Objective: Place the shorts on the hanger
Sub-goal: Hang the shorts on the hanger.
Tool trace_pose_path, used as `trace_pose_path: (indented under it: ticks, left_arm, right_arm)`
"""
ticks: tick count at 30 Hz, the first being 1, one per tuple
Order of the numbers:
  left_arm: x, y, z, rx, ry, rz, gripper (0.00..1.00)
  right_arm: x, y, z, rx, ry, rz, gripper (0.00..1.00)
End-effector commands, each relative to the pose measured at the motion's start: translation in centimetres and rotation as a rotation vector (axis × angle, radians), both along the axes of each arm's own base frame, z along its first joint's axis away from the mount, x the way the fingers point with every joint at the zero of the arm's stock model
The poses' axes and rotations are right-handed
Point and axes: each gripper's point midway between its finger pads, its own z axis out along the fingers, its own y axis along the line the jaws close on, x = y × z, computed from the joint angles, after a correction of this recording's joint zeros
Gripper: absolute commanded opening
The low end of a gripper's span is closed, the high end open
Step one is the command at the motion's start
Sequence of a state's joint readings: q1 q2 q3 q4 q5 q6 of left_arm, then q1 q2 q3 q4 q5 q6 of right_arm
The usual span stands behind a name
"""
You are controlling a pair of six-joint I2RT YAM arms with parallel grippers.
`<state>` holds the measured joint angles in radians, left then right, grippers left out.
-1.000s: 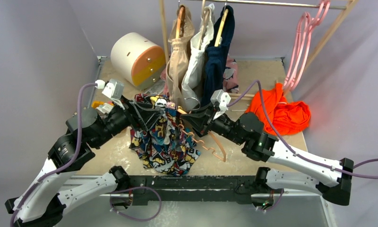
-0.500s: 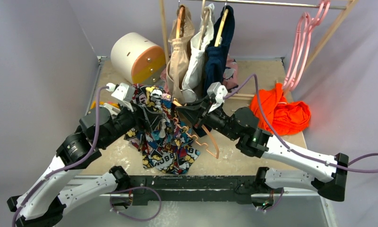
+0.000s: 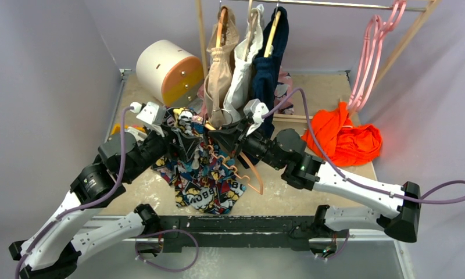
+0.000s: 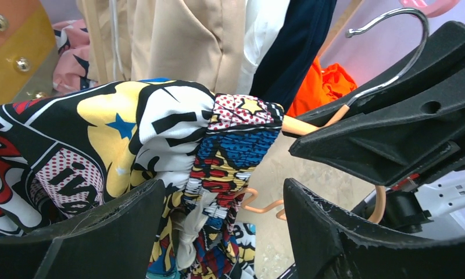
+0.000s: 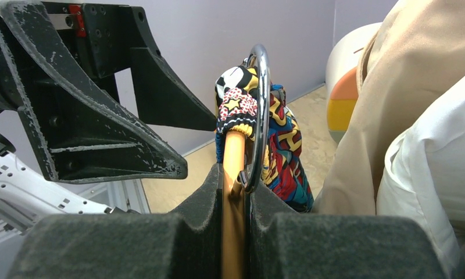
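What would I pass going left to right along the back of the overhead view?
drum → beige garment → white garment → navy garment → pink hangers

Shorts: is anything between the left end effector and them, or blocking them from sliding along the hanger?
Nothing visible does. The shorts hang by their waistband directly between the open jaws of the left end effector. The waistband is already threaded on an arm of the hanger, which the right end effector clamps.
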<state>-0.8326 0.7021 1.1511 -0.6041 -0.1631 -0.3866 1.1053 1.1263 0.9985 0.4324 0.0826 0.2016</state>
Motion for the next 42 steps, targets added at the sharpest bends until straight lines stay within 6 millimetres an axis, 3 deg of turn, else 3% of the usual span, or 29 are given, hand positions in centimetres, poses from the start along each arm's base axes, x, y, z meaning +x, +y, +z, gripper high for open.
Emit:
trace_pose_path:
  ticks: [1, 16, 21, 27, 33, 40, 41, 42]
  left_arm:
    - [1.3, 0.3, 0.8, 0.006, -0.057, 0.054, 0.74]
    - [2.8, 1.0, -0.2, 0.059, -0.045, 0.141, 0.76]
    - [2.8, 0.4, -0.5, 0.07, -0.034, 0.118, 0.45]
    - [2.6, 0.0, 0.1, 0.053, -0.045, 0.088, 0.28]
    - [2.2, -0.6, 0.2, 0.047, -0.046, 0.052, 0.0]
    - [1.9, -0.7, 0.9, 0.023, -0.06, 0.034, 0.0]
    - [1.9, -0.7, 0.9, 0.024, -0.057, 0.037, 0.03]
    - [2.0, -0.6, 0.8, 0.028, -0.049, 0.044, 0.17]
  right_arm:
    - [-0.7, -1.2, 8.2, 0.227, -0.087, 0.005, 0.0]
    - [-0.4, 0.4, 7.7, 0.224, -0.059, 0.026, 0.0]
    - [-0.3, 0.7, 7.4, 0.219, -0.056, 0.031, 0.0]
    - [-0.2, 0.8, 7.3, 0.217, -0.057, 0.03, 0.0]
    - [-0.2, 0.8, 7.1, 0.215, -0.053, 0.03, 0.0]
    - [-0.3, 0.5, 6.9, 0.218, -0.045, 0.026, 0.0]
    - [-0.3, 0.5, 7.0, 0.221, -0.046, 0.024, 0.0]
    - [-0.3, 0.4, 6.9, 0.22, -0.044, 0.024, 0.0]
